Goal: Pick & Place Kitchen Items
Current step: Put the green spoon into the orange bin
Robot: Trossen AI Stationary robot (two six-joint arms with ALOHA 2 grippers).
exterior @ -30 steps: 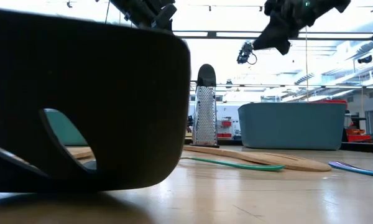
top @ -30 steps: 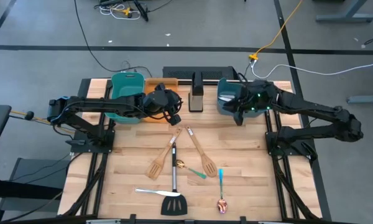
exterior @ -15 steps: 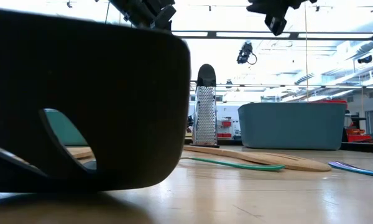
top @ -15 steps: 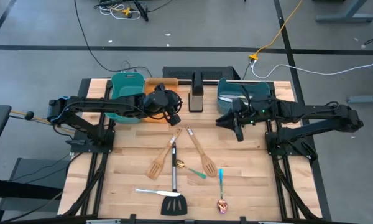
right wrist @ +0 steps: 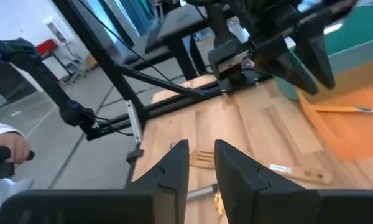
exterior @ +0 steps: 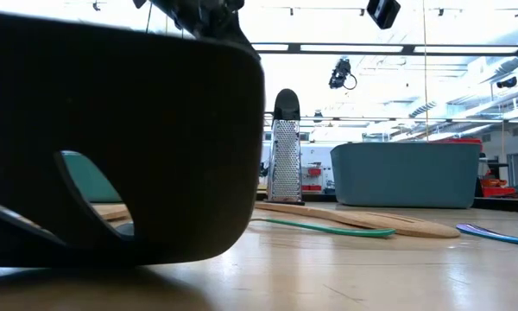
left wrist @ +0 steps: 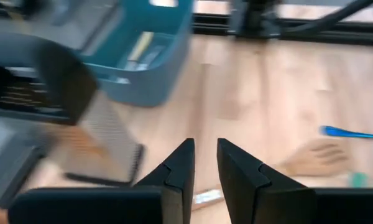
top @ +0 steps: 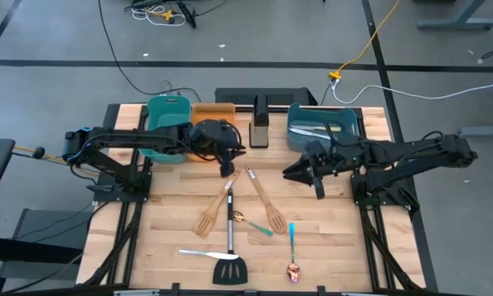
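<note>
Utensils lie loose around the table's middle and toward its front edge: two wooden spatulas [top: 216, 206] [top: 264, 202] in a V near the centre, a black slotted turner [top: 230, 261] with a steel handle reaching the front edge, a silver knife [top: 199, 253] just beside the turner head, a green-handled spoon [top: 255, 225] near the second spatula, a blue-handled spoon [top: 292, 234] and a copper spoon [top: 293, 270] toward the front right. At the back edge sit a teal bin [top: 166, 110], an orange bin [top: 210, 113], a box grater [top: 260, 130] and a blue bin [top: 322, 125] with silver pieces inside. The left gripper [top: 227, 168] hangs above the table just in front of the orange bin, over the upper ends of the spatulas; its two fingers [left wrist: 176, 175] stand a narrow gap apart with nothing between them. The right gripper [top: 294, 168] hovers in front of the blue bin, pointing toward the table's centre, fingers [right wrist: 171, 169] likewise slightly apart and holding nothing. In the low view the turner head [exterior: 121, 138] fills the near left, with the grater [exterior: 284, 160] and the blue bin [exterior: 406, 173] behind it. A person's hand shows beyond the table in the right wrist view.
</note>
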